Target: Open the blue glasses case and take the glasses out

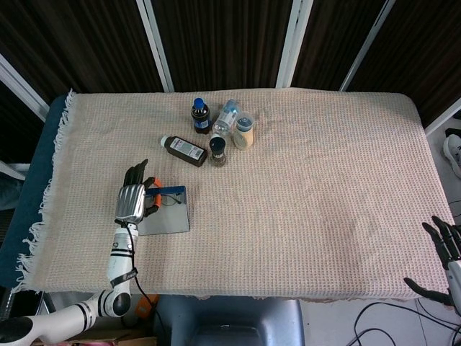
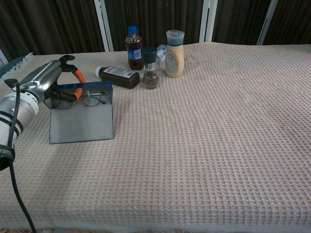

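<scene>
The blue glasses case [image 1: 167, 216] [image 2: 82, 124] lies open at the left of the table, its flat lid toward the front edge. Thin-framed glasses [image 1: 171, 200] [image 2: 92, 100] rest in its far tray. My left hand [image 1: 133, 200] [image 2: 52, 81] is at the case's far left end. Its orange-tipped fingers [image 2: 77, 76] pinch the tray's edge next to the glasses. My right hand [image 1: 447, 249] hangs off the table's front right corner, fingers spread and holding nothing; the chest view does not show it.
Behind the case stands a cluster: a brown bottle [image 1: 184, 151] [image 2: 117, 77] lying down, a blue-capped dark bottle [image 1: 200, 115] [image 2: 133, 47], a grinder [image 1: 217, 150] [image 2: 150, 68], a cream jar [image 1: 243, 132] [image 2: 175, 47] and a clear bottle [image 1: 226, 115]. A beige woven cloth [image 1: 324, 173] covers the table.
</scene>
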### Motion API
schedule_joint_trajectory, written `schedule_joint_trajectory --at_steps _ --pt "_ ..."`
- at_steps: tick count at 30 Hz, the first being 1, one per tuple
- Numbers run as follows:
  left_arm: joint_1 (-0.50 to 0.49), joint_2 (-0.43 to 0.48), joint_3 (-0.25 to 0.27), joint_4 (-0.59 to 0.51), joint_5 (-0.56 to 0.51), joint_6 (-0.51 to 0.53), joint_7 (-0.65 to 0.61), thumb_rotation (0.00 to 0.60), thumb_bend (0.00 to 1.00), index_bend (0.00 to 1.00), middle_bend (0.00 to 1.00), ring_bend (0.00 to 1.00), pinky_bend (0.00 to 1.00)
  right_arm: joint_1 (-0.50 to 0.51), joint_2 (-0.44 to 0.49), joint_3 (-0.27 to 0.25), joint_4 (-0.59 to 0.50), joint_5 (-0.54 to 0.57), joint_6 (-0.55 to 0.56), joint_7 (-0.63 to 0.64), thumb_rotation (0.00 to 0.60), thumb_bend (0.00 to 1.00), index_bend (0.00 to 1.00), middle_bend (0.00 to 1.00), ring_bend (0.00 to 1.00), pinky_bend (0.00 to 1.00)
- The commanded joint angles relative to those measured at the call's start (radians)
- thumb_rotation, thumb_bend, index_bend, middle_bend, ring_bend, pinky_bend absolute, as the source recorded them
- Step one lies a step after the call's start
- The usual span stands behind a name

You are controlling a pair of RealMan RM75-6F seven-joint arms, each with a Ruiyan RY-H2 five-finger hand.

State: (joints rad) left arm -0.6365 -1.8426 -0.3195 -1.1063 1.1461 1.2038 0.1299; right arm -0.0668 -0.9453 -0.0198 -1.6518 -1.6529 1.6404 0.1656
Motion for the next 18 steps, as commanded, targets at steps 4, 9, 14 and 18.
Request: schedule_joint_trajectory --at_steps 4,9,14,18 --pt "-0.016 -0.026 -0.015 0.054 0.008 0.004 -0.016 0.600 0.44 0.48 0.00 0.00 0.00 0.000 0.000 0.000 0.001 -0.001 0.001 0.003 0.600 0.10 0.00 0.00 0.00 0.00" --pt "-0.021 -0.037 -0.019 0.082 0.001 -0.006 -0.015 0.600 0.44 0.48 0.00 0.00 0.00 -0.001 0.002 0.000 0.001 -0.001 0.003 0.006 0.600 0.10 0.00 0.00 0.00 0.00" --pt "-0.032 -0.045 -0.030 0.116 -0.011 -0.026 -0.013 0.600 0.44 0.48 0.00 0.00 0.00 -0.003 0.003 0.001 0.003 -0.001 0.006 0.012 0.600 0.10 0.00 0.00 0.00 0.00" --pt "-0.051 -0.051 -0.046 0.160 -0.025 -0.050 -0.013 0.600 0.44 0.47 0.00 0.00 0.00 -0.004 0.005 0.001 0.003 -0.001 0.008 0.017 0.600 0.10 0.00 0.00 0.00 0.00"
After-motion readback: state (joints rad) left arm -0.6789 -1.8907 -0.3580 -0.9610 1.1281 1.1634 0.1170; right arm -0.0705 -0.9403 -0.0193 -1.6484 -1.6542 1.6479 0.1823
